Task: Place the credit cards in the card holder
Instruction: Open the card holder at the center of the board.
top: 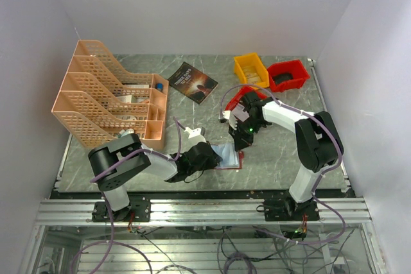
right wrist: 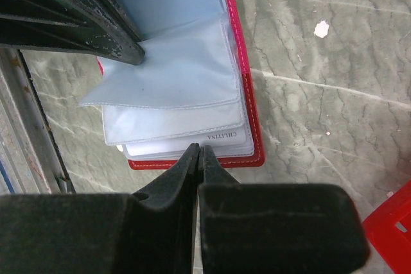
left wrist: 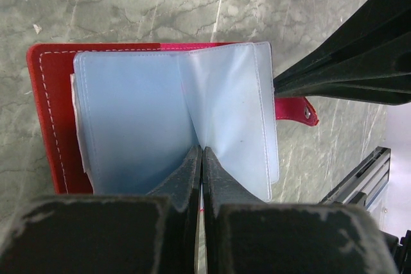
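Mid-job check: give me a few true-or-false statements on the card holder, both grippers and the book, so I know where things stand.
1. The card holder lies open on the table. True.
2. Both grippers are open. False: the left gripper and the right gripper are both shut.
3. The book is inside the yellow bin. False: it lies on the table, apart from that bin.
4. The left gripper's tips rest on the clear pockets. True.
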